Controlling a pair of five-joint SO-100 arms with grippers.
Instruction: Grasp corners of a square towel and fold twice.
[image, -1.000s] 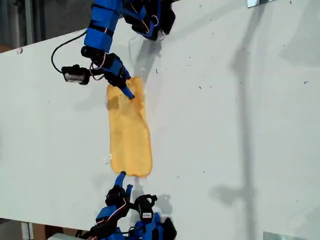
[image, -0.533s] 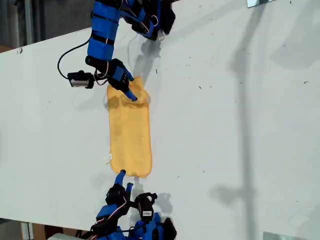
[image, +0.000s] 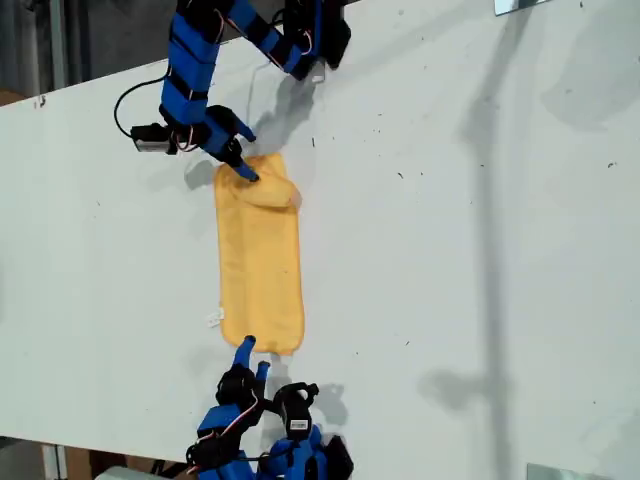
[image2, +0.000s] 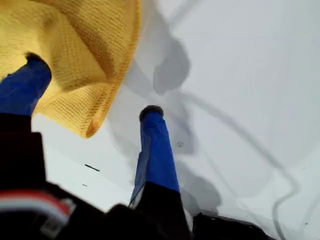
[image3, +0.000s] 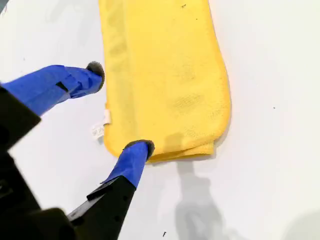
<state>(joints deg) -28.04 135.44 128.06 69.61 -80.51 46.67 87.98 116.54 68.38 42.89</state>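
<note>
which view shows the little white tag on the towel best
The second wrist view: the white tag sticks out from the towel edge, close and clear, between my second gripper's open fingers. The exterior view shows it only as a tiny white speck. The first wrist view doesn't show it.

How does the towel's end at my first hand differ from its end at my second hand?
In the exterior view, the towel's upper end, at my first hand, is bunched and raised over one finger. The lower end, at my second hand, lies flat on the table. Only the lower end has the white tag close by. Both ends are the same yellow cloth, and both hands are open.
</note>
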